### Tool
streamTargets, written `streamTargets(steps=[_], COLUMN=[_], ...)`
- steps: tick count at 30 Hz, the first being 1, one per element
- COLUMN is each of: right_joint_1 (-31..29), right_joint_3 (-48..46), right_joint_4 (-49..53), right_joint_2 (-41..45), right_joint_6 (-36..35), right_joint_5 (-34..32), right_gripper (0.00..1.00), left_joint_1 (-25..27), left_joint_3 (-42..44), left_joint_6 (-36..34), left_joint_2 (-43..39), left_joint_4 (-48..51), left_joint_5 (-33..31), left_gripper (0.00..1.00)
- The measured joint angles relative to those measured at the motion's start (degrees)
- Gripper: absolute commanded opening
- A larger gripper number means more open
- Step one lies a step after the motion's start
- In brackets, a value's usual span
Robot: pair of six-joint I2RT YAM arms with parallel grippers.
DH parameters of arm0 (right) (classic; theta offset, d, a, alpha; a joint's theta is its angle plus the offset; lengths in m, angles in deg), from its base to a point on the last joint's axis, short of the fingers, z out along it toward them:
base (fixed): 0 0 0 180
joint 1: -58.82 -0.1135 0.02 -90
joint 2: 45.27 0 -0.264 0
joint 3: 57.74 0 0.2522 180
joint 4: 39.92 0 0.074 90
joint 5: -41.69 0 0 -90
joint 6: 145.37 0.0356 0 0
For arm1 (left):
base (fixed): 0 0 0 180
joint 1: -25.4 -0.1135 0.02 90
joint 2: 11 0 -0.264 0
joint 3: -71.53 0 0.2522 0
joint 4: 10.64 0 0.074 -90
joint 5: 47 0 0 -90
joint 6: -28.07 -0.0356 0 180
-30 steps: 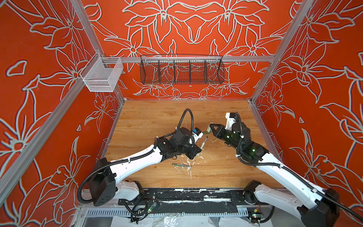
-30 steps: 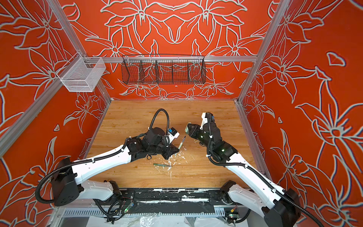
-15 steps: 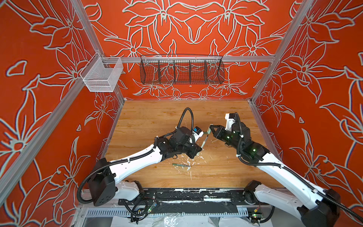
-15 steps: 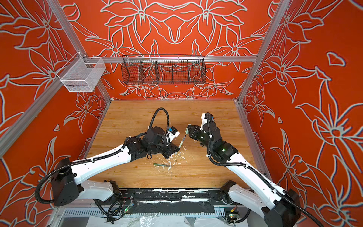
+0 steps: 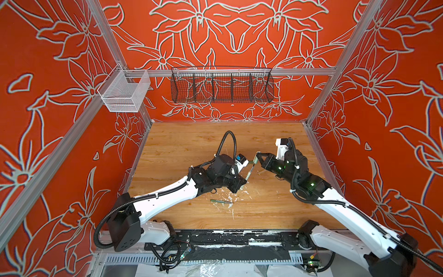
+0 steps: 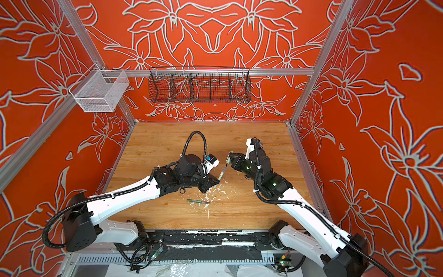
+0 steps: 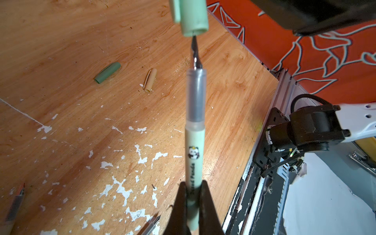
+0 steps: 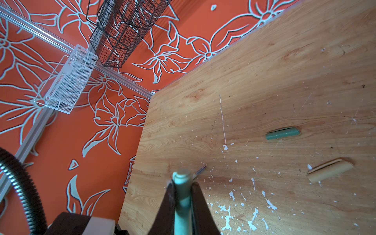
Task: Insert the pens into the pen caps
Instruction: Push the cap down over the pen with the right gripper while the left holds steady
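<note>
The pale green pen sits near the centre of both top views, its tip at the mouth of the light green cap. My left gripper is clamped on the pen and my right gripper is clamped on that cap. The dark green cap and tan cap lie on the table.

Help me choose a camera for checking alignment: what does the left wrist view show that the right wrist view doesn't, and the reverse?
Only the left wrist view: the pale green pen clamped in the left gripper, its tip at the mouth of the light green cap. Only the right wrist view: the right gripper shut on that cap, plus the black basket and white basket. Both: the dark green cap and tan cap lying on the table, plus the light green cap.
</note>
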Motion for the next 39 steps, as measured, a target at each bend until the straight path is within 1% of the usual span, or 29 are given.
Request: streamTargets(steps=[16,30,39], right_joint_1=[0.0,0.0,0.0], right_joint_3=[-1.7,-2.4,-6.5], right_joint_4=[-0.7,-0.5,-6.3], right_joint_2=[1.4,2.3,3.8], right_joint_6=[0.9,0.5,0.7], right_joint_5=[0.9,0.9,1.4], right_gripper=[0.14,0.14,0.14], left_joint_1=[0.0,0.3,0.3], left_joint_3=[-0.9,-1.0,-1.0], left_joint_6=[0.0,-0.2,-0.1], left_joint_2=[1.4,1.1,1.0], left_joint_4=[-0.3,-1.2,-1.0], left_joint_5=[-0.1,-1.7,-3.0], left_gripper=[0.0,0.0,0.0])
